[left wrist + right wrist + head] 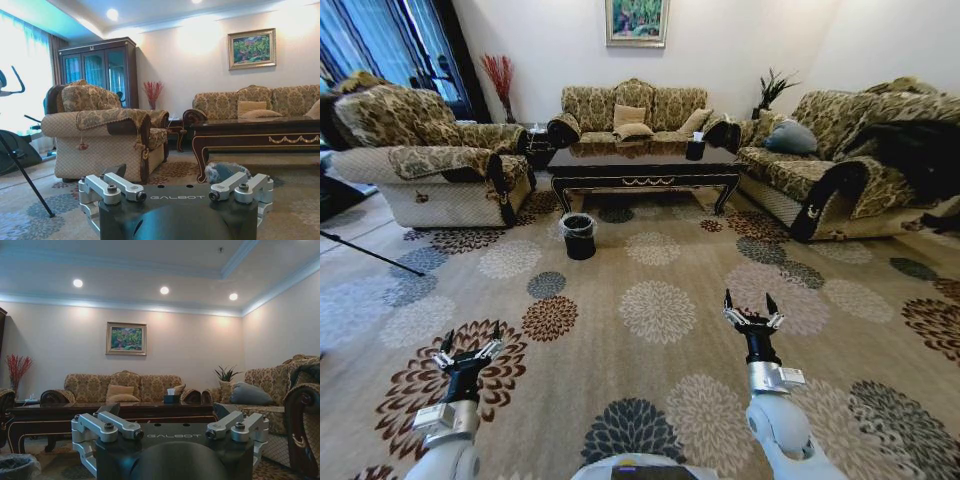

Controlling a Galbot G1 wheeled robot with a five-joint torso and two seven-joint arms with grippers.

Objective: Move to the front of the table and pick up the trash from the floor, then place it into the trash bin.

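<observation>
The long dark table (pixel 645 165) stands across the room before the far sofa, also seen in the left wrist view (pixel 260 134) and the right wrist view (pixel 100 412). The small black trash bin (pixel 579 236) with a clear liner sits on the patterned floor (pixel 660 260) near the table's left front leg. Its liner shows in both wrist views (pixel 222 170) (pixel 17 466). I cannot make out the trash on the carpet from here. My left gripper (pixel 470 343) (pixel 172 175) and right gripper (pixel 751 308) (pixel 165 412) are held low over the carpet, both open and holding nothing.
An armchair (pixel 430 160) flanks the table on the left and a long sofa (pixel 840 170) on the right. A black tissue box (pixel 695 148) stands on the tabletop. A thin tripod leg (pixel 370 255) slants across the carpet at far left. Open carpet lies between me and the table.
</observation>
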